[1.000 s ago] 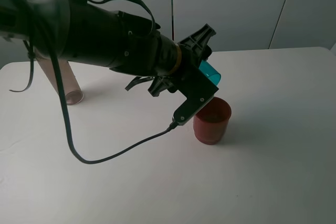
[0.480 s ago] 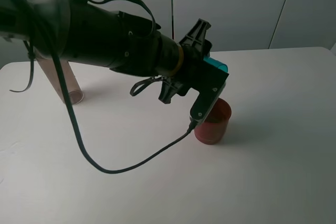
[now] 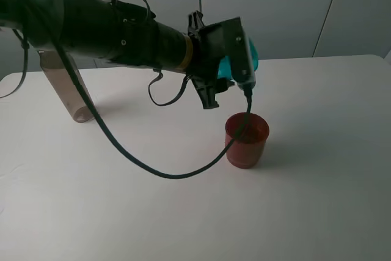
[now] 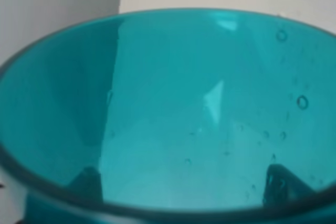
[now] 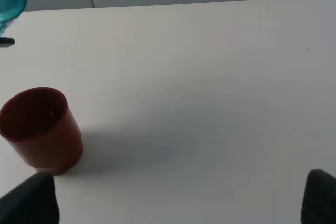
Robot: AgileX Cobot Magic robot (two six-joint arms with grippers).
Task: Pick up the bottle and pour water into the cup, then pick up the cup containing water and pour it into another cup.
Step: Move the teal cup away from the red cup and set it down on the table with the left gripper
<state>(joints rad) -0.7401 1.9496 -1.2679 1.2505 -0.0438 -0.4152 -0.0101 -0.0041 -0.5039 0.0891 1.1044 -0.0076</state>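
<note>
Since a second ago my left arm has lifted and rolled back: the teal cup [image 3: 244,65], which was tipped low over the red cup [image 3: 247,140], now rides higher and clear of it, up and slightly behind its rim. My left claw [image 3: 235,68] is clamped on the teal cup; the left wrist view is filled by its open mouth [image 4: 173,114], with a few droplets clinging to the inner wall and no standing water I can make out.

I judge this cup light, thin-walled and a little springy, slick where wet, so a mid-body hold with moderate squeeze suits it; too hard and it may buckle or pop out.

The red cup stands upright on the worktop [image 3: 317,200], and my camera cable [image 3: 183,172] droops right beside its rim, possibly brushing it, which could snag or tip it. The bottle [image 3: 64,87] stands well off to the left. My right claw [image 5: 178,203] shows only two dark fingertips set wide apart, holding nothing.
</note>
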